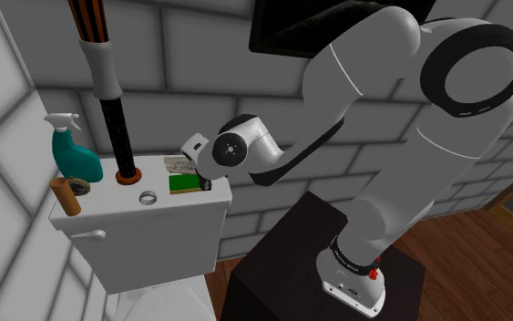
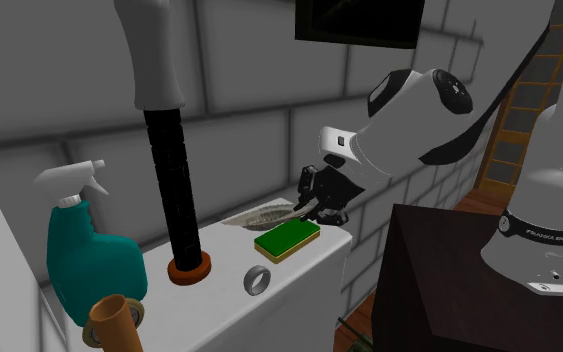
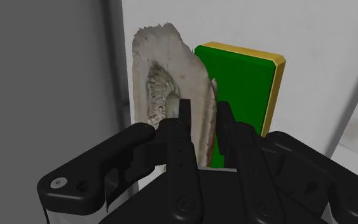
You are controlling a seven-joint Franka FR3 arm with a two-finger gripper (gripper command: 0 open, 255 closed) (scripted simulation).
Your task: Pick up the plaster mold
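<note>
On the white toilet tank lid (image 1: 108,212), seen from the shoulder view's left to its right: a teal spray bottle (image 1: 72,157) stands at the far end, with a brown cylinder (image 1: 65,197) just in front of it near the lid's edge. Next stands a plunger (image 1: 117,137), upright, its black shaft rising from an orange base on the lid. A small grey ring (image 2: 257,280) lies between the plunger and a green sponge (image 1: 184,183) with a yellow edge, which lies flat towards the lid's other end.

The plaster mold (image 3: 165,83) – an off-white, ragged-edged slab with a ribbed hollow in its face – lies on the lid just beside the sponge, on the side nearer the tiled wall.

The white arm reaches in from the shoulder view's right, over a dark stand, and its black end effector (image 3: 203,119) is down at the mold. In the wrist view the fingers (image 3: 184,124) are drawn narrow and clasp the mold's near end between them – the sponge's green shows just past one of them. The mold rests on the lid.
</note>
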